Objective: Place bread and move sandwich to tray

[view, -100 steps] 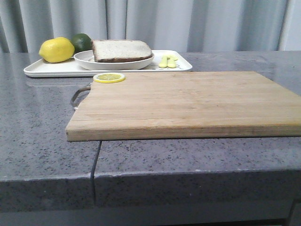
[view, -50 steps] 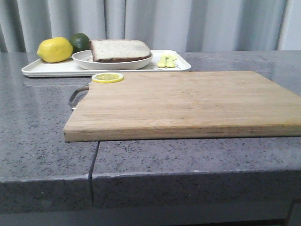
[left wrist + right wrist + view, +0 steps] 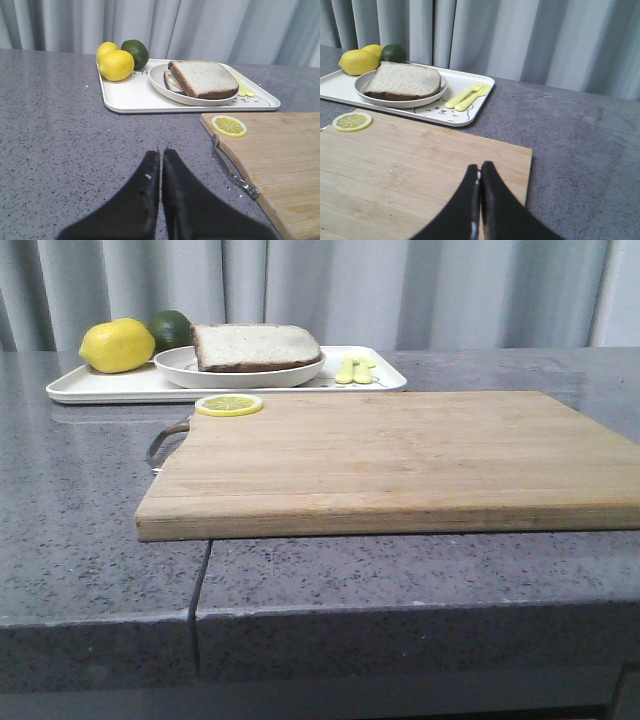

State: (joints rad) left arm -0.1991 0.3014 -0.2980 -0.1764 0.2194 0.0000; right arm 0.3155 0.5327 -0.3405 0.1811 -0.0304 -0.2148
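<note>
The sandwich (image 3: 256, 347) lies on a round white plate (image 3: 180, 371) on the white tray (image 3: 100, 388) at the back left. Its top bread slice (image 3: 202, 79) covers the lower slice and egg; the sandwich also shows in the right wrist view (image 3: 405, 81). The tray (image 3: 470, 107) has a bear drawing. My left gripper (image 3: 161, 152) is shut and empty above the counter, well short of the tray (image 3: 130, 97). My right gripper (image 3: 480, 167) is shut and empty over the cutting board's right part. Neither gripper shows in the front view.
A wooden cutting board (image 3: 400, 455) fills the middle, with a lemon slice (image 3: 229, 405) at its back left corner and a metal handle (image 3: 232, 172). On the tray are lemons (image 3: 116, 65), a lime (image 3: 135, 53) and a yellow fork and spoon (image 3: 468, 96). Grey curtains hang behind.
The front view shifted slightly between one second ago and half a second ago; since then nothing has moved.
</note>
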